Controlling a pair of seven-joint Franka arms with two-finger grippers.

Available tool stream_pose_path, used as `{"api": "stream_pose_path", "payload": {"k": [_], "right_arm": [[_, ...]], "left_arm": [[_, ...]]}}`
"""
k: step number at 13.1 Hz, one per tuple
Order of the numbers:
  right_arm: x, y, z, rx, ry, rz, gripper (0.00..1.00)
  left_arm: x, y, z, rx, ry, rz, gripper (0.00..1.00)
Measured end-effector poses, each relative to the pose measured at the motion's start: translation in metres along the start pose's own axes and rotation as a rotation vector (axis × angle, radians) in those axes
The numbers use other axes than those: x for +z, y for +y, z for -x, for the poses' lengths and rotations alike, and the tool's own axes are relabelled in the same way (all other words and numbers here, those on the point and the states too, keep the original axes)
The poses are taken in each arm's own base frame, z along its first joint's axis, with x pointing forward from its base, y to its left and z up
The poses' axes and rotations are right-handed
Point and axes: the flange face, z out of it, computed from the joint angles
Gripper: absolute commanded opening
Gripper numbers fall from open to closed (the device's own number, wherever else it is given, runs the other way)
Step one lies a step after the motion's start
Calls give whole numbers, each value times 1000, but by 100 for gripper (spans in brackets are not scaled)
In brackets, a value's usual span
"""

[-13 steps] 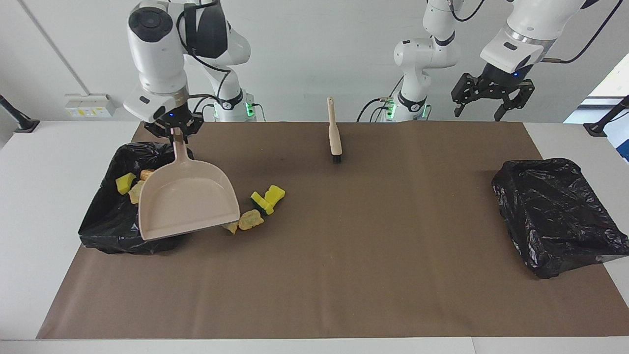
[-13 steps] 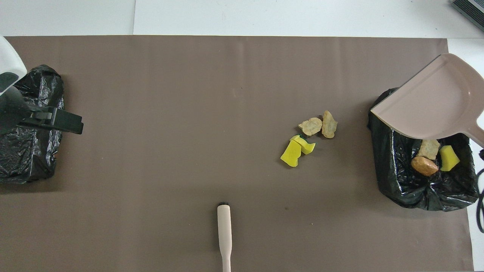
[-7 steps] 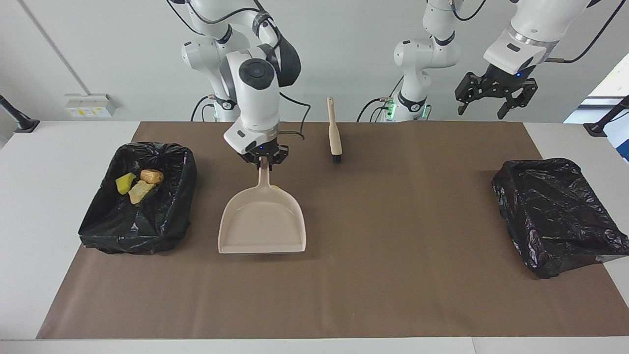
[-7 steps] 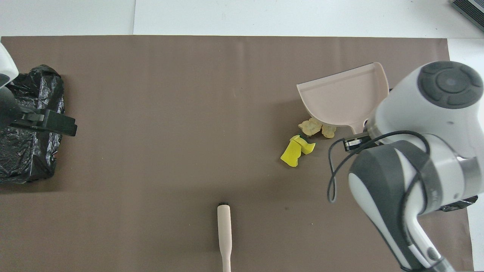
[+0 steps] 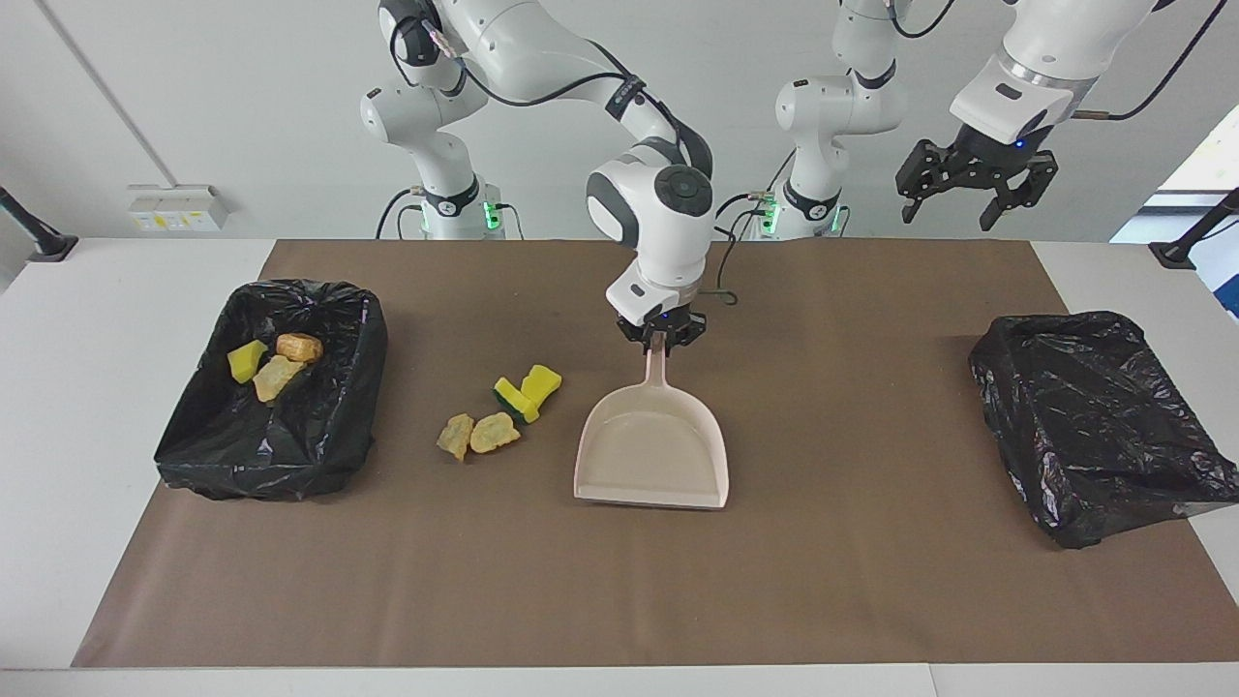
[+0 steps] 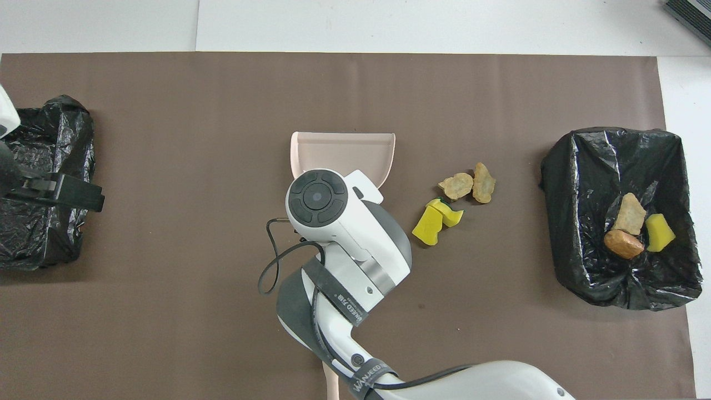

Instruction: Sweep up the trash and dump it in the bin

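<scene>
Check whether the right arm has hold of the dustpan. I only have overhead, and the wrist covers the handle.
Observer: Yes. In the facing view the right gripper has its jaws shut on the top end of the dustpan handle.
Operator: Pan down on the mat?
Observer: Its front lip looks level with the mat, but I can't tell whether it touches.
Operator: Left arm?
Observer: Waiting. The left gripper hangs high above the left arm's end of the table, jaws open, nothing in them.
</scene>
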Motion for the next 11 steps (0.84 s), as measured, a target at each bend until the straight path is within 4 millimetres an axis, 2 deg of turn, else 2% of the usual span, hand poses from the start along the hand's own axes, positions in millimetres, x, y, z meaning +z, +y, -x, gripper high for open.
{"api": "stream_pose_path", "payload": {"k": [4, 8, 9, 10, 11], "right_arm": [[-1, -6, -8, 14, 12, -46, 0], [22, -9, 0, -75, -6, -27, 0], [23, -8, -1, -94, -7, -25, 25], [23, -7, -2, -104, -6, -25, 97], [23, -7, -2, -107, -6, -25, 100]], "left_arm": [[-1, 3, 0, 6, 1, 0, 100], [-1, 2, 1, 6, 3, -1, 100], [-1, 2, 0, 9, 3, -1, 100], [-1, 2, 0, 13, 4, -1, 100], [-1, 2, 0, 22, 4, -1, 100]]}}
